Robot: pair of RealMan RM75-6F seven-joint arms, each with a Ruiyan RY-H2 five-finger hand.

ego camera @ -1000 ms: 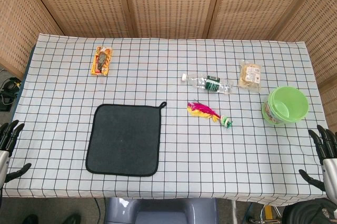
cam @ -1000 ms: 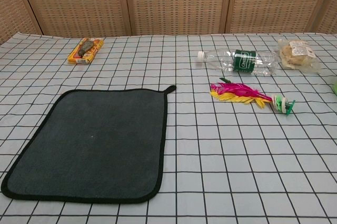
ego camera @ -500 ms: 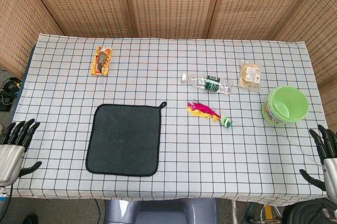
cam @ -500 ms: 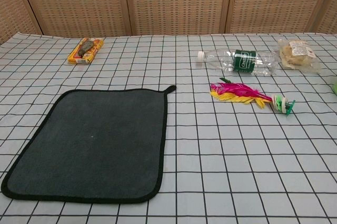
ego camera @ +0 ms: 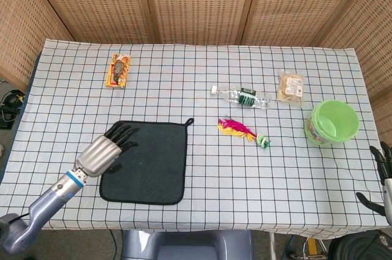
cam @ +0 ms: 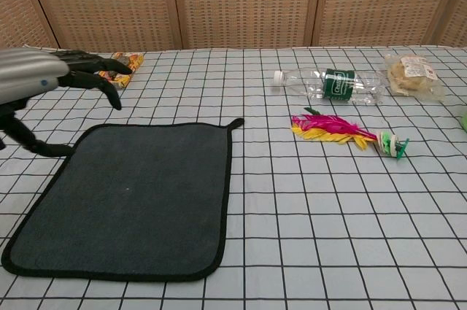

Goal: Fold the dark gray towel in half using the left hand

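— Where's the dark gray towel (ego camera: 145, 162) lying?
— Flat and unfolded on the checked cloth covering the desk (ego camera: 202, 82), toward the near left part, with its little hanging loop (ego camera: 189, 122) pointing off the far right corner.
— And the left robot hand (ego camera: 109, 150)?
— It's hovering over the towel's left edge near the far left corner, fingers (cam: 102, 85) spread apart and stretching forward, thumb reaching down toward the hem. It's grasping nothing; from the chest camera it's showing at the far left, above the cloth. It's not touching the towel.
— The right robot hand (ego camera: 381, 180)?
— Only just peeking in at the lower right edge beyond the desk, fingers apart, holding nothing.
— What else is sitting around?
— A plastic bottle (ego camera: 242, 96) with a green label is lying on its side past the middle, a bagged snack (ego camera: 291, 86) just to its right, and a light green bowl (ego camera: 332, 122) near the right edge. A pink and yellow feather shuttlecock (ego camera: 242, 131) is lying between bottle and near edge, well apart from the towel. An orange snack packet (ego camera: 118, 70) is resting at the far left
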